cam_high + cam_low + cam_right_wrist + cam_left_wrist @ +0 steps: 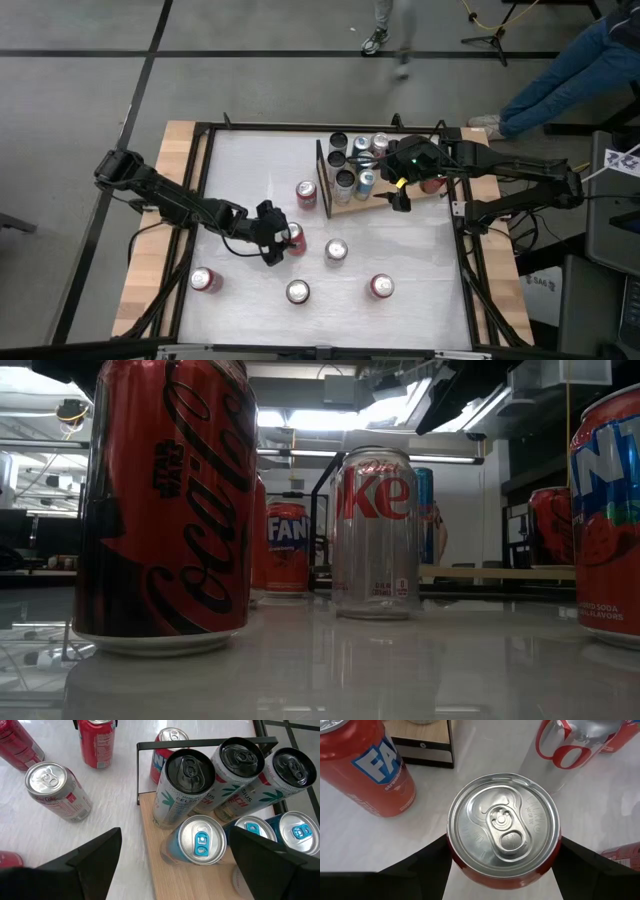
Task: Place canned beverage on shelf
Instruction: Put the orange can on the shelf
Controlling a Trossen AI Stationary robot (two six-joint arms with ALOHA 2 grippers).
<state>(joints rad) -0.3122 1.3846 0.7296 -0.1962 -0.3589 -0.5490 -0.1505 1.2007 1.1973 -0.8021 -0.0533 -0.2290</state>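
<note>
A red canned beverage [502, 827] stands upright on the white table, left of centre [294, 238]. My left gripper [278, 238] is closed on the can and slants down over it, with one finger [427, 857] at each side of the can just below its rim. The shelf [378, 205], a light wooden board with a black upright frame [200, 742] at its left end, lies at the far right and carries several cans [200, 840]. My right gripper [175, 835] hovers open above the board [400, 190], with nothing between its fingers. My left gripper's fingers [570, 857] stand close against the two opposite sides of the red can [555, 855], coming from the table's left and slanting down. They grip it. The can stands upright on the table.
Loose cans stand around: a red Fanta [307, 193] by the shelf's frame, a silver Diet Coke [335, 250], and three along the near side [205, 280], [298, 291], [381, 286]. A person's legs [570, 70] show beyond the far right corner.
</note>
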